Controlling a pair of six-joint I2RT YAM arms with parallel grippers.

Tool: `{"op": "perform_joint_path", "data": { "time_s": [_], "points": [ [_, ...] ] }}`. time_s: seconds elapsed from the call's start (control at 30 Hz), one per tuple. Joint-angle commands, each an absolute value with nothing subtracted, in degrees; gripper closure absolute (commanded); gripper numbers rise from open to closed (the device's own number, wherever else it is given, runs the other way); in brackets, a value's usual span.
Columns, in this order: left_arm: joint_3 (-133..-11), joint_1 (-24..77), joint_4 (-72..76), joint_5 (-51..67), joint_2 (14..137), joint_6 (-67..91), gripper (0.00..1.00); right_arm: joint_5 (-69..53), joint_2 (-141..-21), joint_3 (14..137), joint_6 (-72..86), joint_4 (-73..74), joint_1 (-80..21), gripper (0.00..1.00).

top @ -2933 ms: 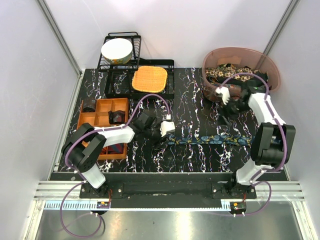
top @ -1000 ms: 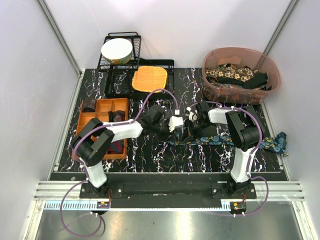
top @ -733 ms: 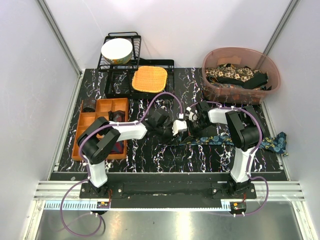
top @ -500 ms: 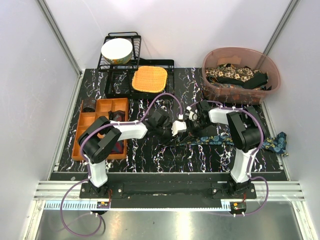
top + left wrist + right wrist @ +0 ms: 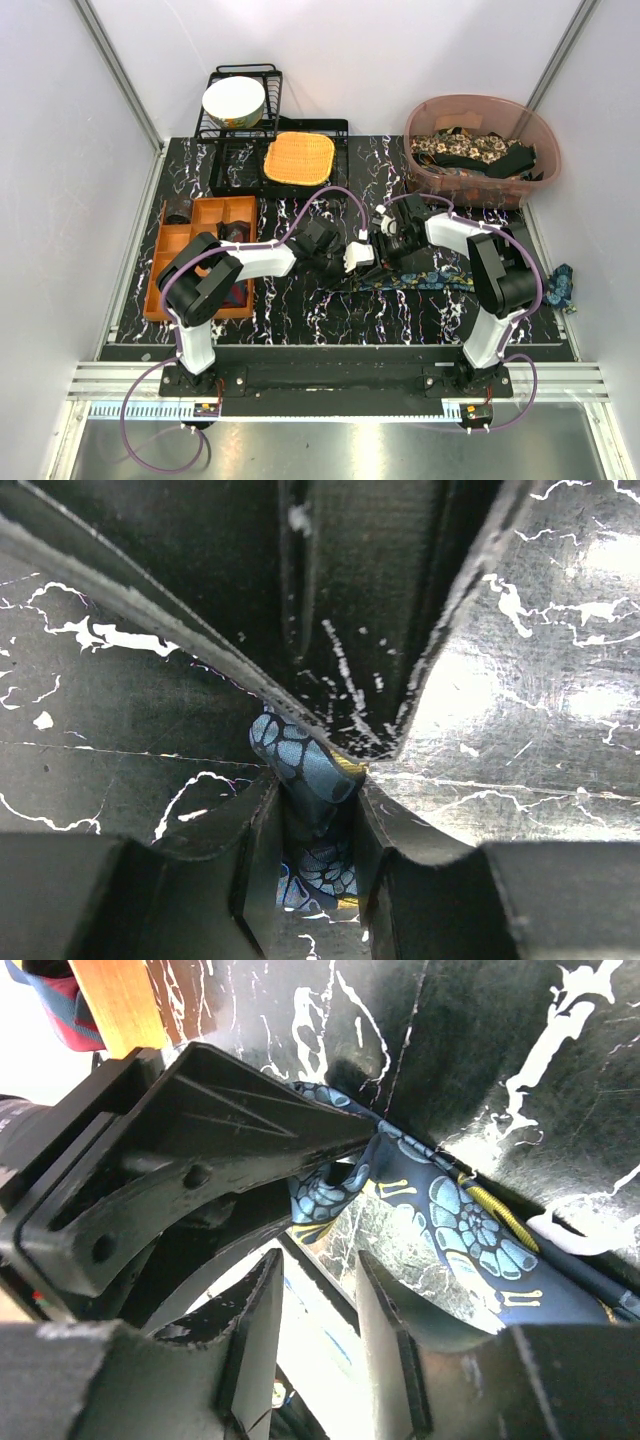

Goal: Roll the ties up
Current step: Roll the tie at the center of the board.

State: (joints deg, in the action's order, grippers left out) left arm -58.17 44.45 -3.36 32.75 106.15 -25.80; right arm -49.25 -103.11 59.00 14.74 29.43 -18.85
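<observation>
Left wrist view: my left gripper [image 5: 318,795] is pinched on one end of the dark blue tie [image 5: 300,768] | right wrist view: my right gripper [image 5: 318,1272] has its fingers parted, holding nothing, just beside that end | top external view: tie lies along the black marbled table [image 5: 300,310], from centre towards its right edge.

Across the bench [image 5: 320,312] we find the tie [image 5: 432,279] stretched from centre to right edge; the left claw [image 5: 360,262] and right claw [image 5: 380,248] meet at its left end. A tray [image 5: 186,238] sits left; behind stand a rack [image 5: 242,72] holding a bowl [image 5: 233,100], a mat [image 5: 298,158] and, rightward, a tub [image 5: 428,176].
</observation>
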Motion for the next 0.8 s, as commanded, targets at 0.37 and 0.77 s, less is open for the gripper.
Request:
{"op": "perform_joint_path", "data": {
  "time_s": [0.37, 0.77],
  "points": [
    [-59.59, 44.47, -5.45, 30.32, 107.93, -27.16, 0.65, -53.79, -107.75, 59.59, 19.6, 23.91, -18.72, 0.61],
    [-55.99, 42.54, -1.85, 33.04, 103.89, -26.1, 0.44, -46.42, -109.77, 58.45, 16.61, 26.89, -17.58, 1.0]
  ]
}}
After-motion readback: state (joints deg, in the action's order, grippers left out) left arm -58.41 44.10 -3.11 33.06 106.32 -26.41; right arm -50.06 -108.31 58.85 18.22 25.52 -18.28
